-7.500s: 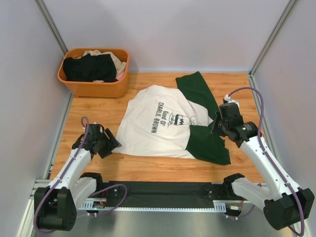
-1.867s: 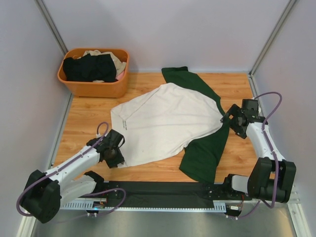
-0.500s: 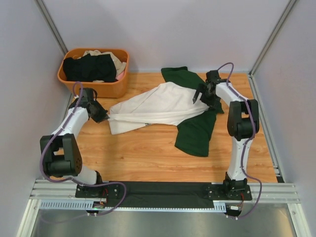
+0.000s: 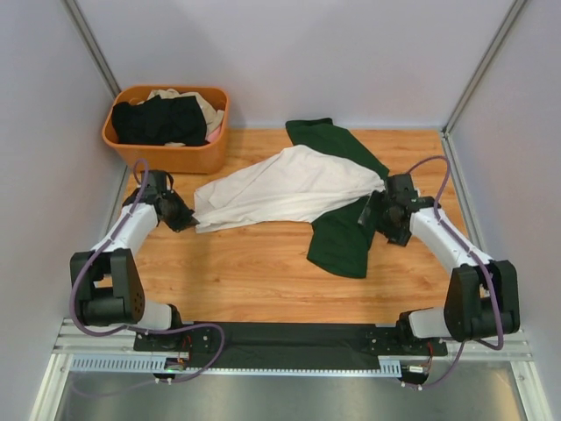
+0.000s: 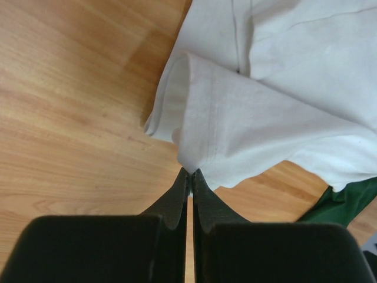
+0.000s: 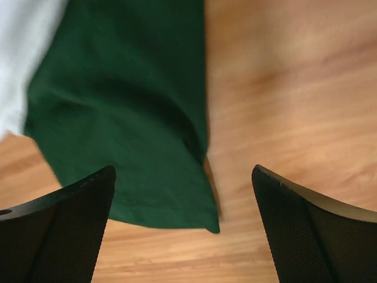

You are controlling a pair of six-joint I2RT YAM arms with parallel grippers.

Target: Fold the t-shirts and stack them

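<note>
1. The left claw is pinched together on the white hem of the t-shirt, at its left corner.
2. The right claw stands wide apart, holding nothing, just over the dark green sleeve.
3. The shirt lies bunched across the worktop between both claws.

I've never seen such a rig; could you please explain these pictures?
Two robot arms are bolted at a wooden table's near edge. The wide picture comes from a fixed camera above and behind them; the other two come from cameras on each wrist. On the table lies a white t-shirt with dark green sleeves; an orange basket of more clothes stands far left. The left gripper is shut, pinching the shirt's white edge. The right gripper is open above a green sleeve, holding nothing.
</note>
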